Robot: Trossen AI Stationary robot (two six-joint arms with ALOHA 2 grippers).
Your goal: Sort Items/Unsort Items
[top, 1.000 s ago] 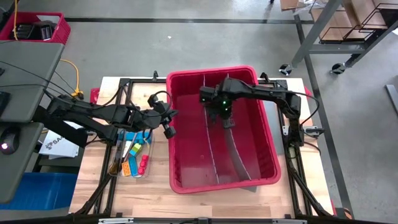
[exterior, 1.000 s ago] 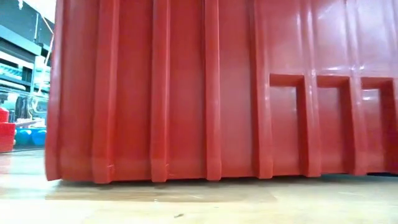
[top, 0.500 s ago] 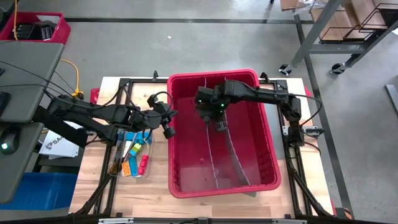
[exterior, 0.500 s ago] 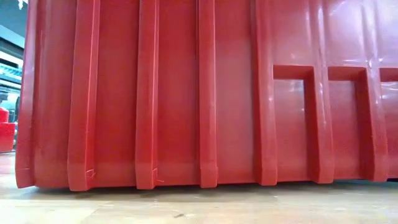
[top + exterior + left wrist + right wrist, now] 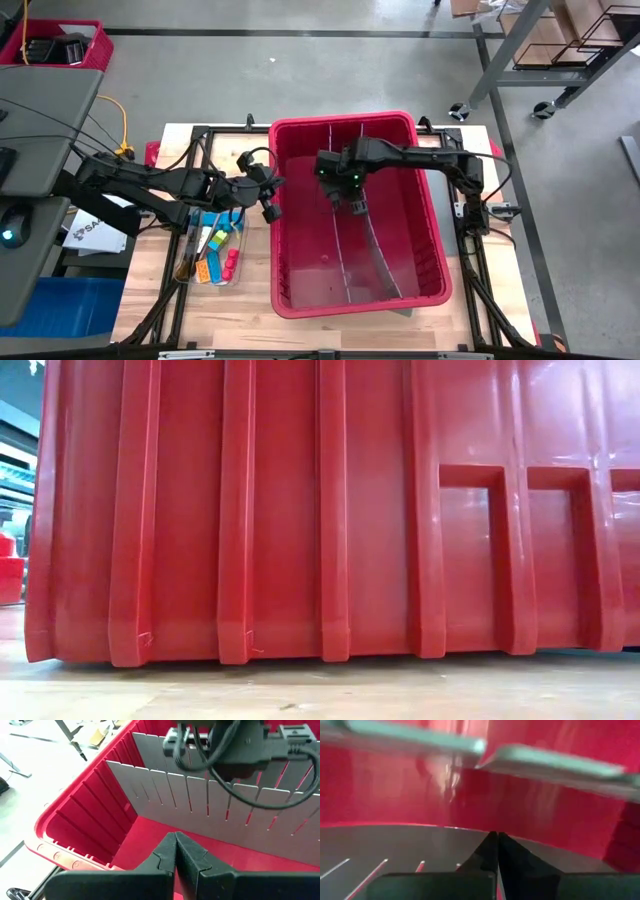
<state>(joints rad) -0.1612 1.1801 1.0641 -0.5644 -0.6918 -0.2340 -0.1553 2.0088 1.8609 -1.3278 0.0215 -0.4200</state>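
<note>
Jaws on both your grippers are clenched on nothing: the right gripper [image 5: 356, 206] sits inside the red bin [image 5: 425, 215], its tips just at the grey dividers [image 5: 380, 245], and the left gripper [image 5: 271, 211] hangs just outside the bin's left wall. The items [image 5: 216, 250], a cluster of blue, yellow, green, orange and red pieces with dark sticks, lie on the table [image 5: 250, 305] well apart from your right jaws, and near your left jaws, on the side away from the bin.
</note>
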